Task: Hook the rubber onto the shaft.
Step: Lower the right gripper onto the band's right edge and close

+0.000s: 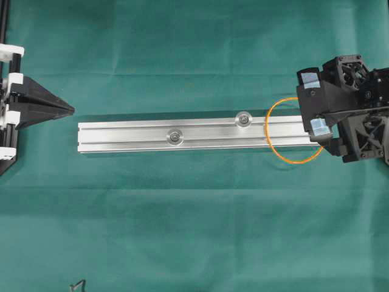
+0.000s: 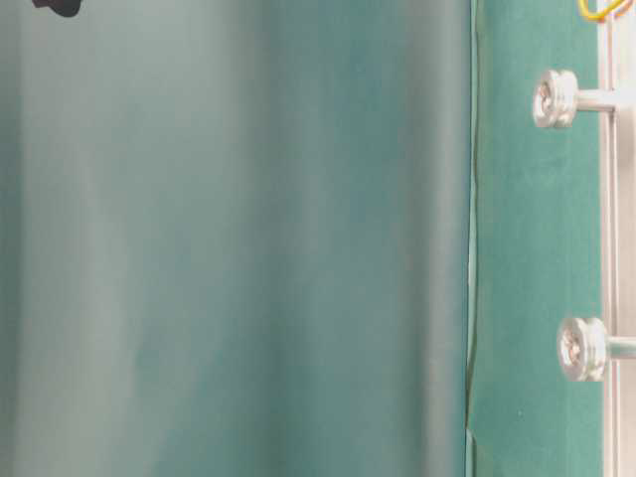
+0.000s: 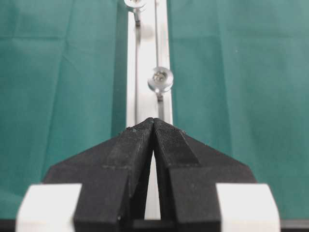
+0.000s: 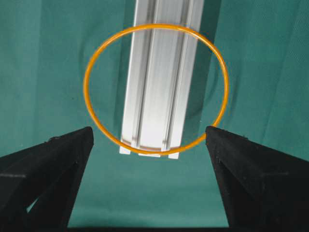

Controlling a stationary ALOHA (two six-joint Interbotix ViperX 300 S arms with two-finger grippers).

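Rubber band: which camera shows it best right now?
Right wrist view: the whole rubber band shows as one orange loop lying across the rail end, between the open right gripper fingers. Overhead shows it smaller, partly hidden by the gripper. Table-level catches a sliver at the top edge. The left wrist view shows none.

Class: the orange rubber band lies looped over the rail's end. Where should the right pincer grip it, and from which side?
Probably the arc of the rubber band across the rail end, coming from above: there it lies nearest the open right pincer.
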